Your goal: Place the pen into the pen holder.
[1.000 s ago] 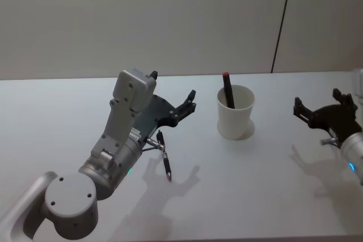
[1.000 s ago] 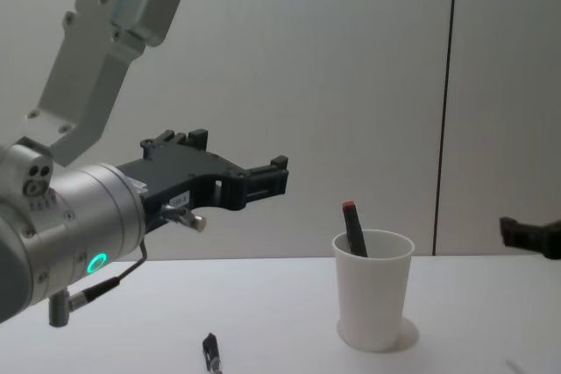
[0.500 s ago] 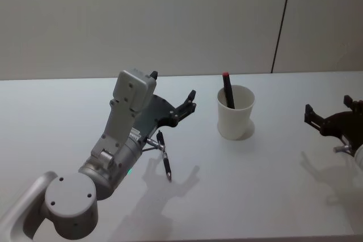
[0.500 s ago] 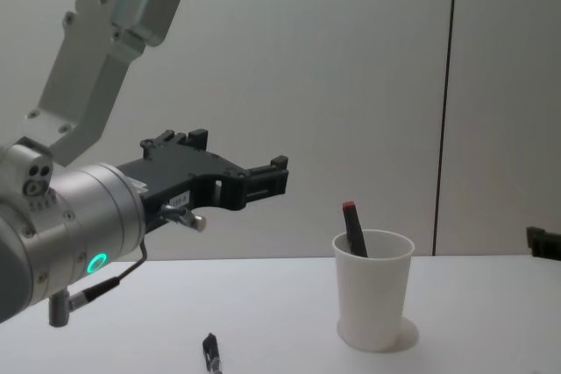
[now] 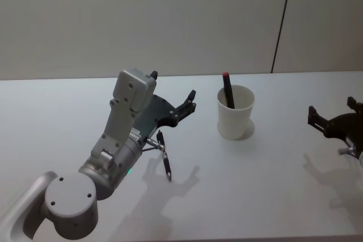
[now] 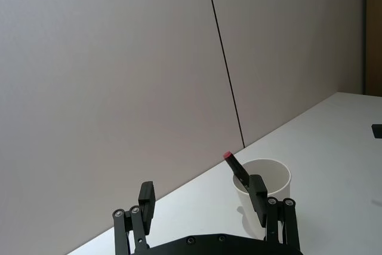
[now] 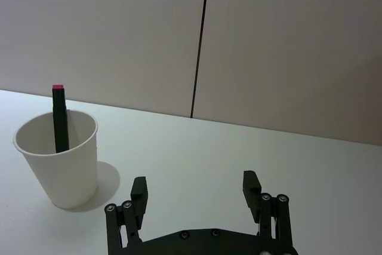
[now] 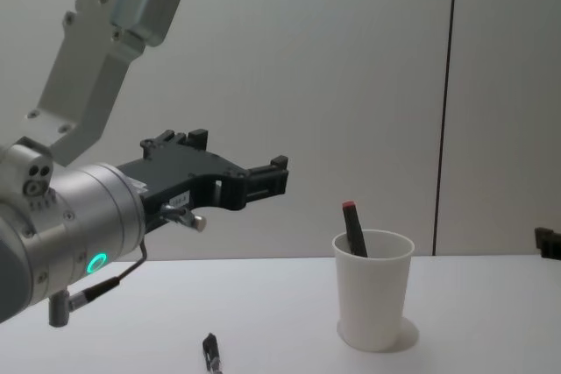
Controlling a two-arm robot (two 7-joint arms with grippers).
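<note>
– Where does the pen holder (image 5: 235,122) stand?

– Upright on the table (image 5: 266,191), a smooth, matte white surface. It is a plain white paper cup, tapered toward its base, with a rolled rim.

– Is anything in it?

– A red-tipped pen (image 5: 228,92), dark and straight-sided, leans against the inner wall. Its red end stands above the rim.

– And on the table?

– A slim black pen (image 5: 164,160) with a silvery glint along its barrel lies flat. It is well apart from the cup, to its left, just beside the rounded metal wrist of the left arm (image 5: 113,162).

– What is the left gripper (image 6: 202,192) doing?

– It hangs above the table, left of the cup, and points toward it. Its flat black fingers (image 6: 146,194) are spread wide with nothing between them. They are angular, jointed pieces with small bolts at the knuckles.

– And the right gripper (image 7: 195,182)?

– It is at the right edge of the head view, above the table and well apart from the cup. It is of the same black, hinged build. It too is spread wide and holds nothing.

– What is behind all this?

– A pale, flat wall (image 5: 142,21) with one thin dark vertical seam (image 5: 282,21).
</note>
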